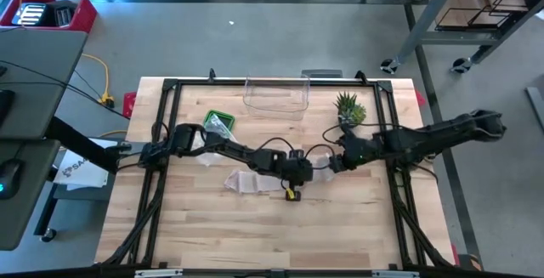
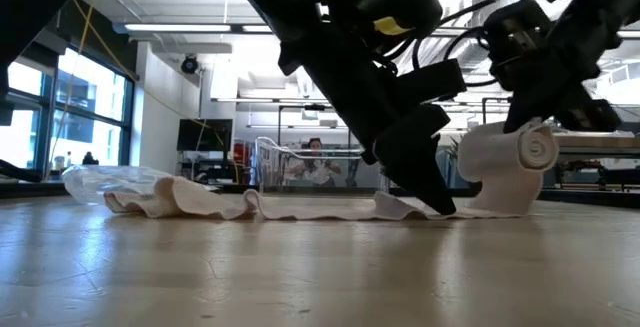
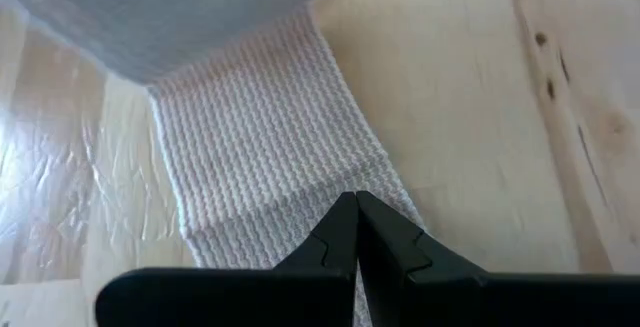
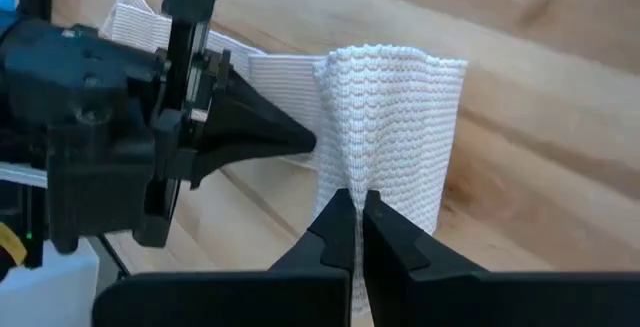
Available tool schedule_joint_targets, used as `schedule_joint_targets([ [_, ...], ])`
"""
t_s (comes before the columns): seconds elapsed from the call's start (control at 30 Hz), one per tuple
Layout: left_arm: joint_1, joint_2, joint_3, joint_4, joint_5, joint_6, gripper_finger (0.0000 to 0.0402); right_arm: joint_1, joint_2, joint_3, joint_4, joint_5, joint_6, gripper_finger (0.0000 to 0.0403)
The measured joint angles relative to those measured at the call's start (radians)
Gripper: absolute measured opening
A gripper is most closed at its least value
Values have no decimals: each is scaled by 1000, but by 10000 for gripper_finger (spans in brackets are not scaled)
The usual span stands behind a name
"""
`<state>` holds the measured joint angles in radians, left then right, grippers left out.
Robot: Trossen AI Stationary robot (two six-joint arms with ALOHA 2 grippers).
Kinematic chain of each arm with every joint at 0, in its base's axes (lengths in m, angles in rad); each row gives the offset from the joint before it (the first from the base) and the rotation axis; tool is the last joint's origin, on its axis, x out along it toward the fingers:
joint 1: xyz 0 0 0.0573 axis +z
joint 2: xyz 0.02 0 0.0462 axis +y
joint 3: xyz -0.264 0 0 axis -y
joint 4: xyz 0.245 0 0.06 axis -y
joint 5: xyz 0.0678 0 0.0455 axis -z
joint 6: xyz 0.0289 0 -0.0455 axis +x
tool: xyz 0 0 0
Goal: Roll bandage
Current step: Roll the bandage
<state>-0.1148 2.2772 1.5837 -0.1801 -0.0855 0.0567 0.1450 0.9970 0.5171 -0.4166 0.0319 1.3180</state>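
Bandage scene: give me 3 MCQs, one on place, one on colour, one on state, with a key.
1. Where is the rolled part of the bandage?
A. In the clear bin
B. At the right gripper, raised off the table
C. On the floor

2. What colour is the bandage?
A. White
B. Blue
C. Red

3. How do the left gripper's fingers stand?
A. Wide open above the strip
B. Shut, tips down on the flat strip
C. Shut on the plant

Key:
1 B, since the low view shows the roll up at the right gripper, above the wood table, while the clear bin sits apart at the back.
2 A, the weave reads white in both wrist views.
3 B, the left gripper has its fingers together on the flat strip.
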Motion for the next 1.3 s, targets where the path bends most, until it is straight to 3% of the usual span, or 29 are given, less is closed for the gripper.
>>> schedule_joint_targets([
  [0.2,9,-13,-1,-24,12,3,0,90,0,0,-2,125,121,0],
  [0.53,13,-48,-2,-81,-23,78,0,91,36,0,-27,137,90,0],
  [1.0,10,-198,-1,-264,-12,16,0,44,178,1,149,108,24,0],
  [1.3,10,-282,0,-340,-25,-41,0,37,195,6,174,106,-33,0],
])
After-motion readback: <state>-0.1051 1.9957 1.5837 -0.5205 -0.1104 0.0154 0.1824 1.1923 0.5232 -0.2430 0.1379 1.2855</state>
